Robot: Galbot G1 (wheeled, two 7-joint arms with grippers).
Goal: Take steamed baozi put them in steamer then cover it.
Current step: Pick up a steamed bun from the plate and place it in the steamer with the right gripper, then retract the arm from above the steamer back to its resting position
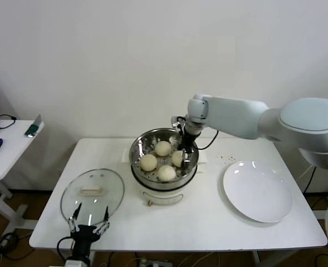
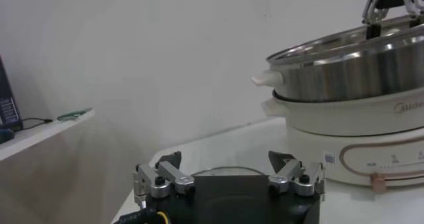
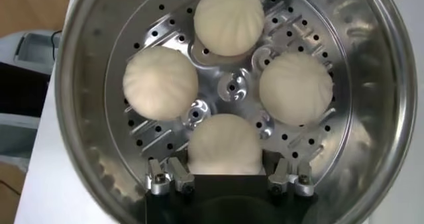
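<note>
With all four steamed baozi [image 1: 162, 159] in the steamer [image 1: 137, 153] mid-table toward the back edge, the right gripper [image 1: 184, 150] sits inside its rim, fingers around the fourth bun, apparently gripping it. The cover [image 1: 92, 192] lies near the front-left corner; glass, likely heavy and slippery, so take its handle [image 1: 91, 191].

Left wrist view: left gripper [image 2: 228, 179] spread wide, empty, glass cover ahead.

Right wrist view: buns look soft; steel wall close beside the right gripper's fingers [image 3: 163, 177].
</note>
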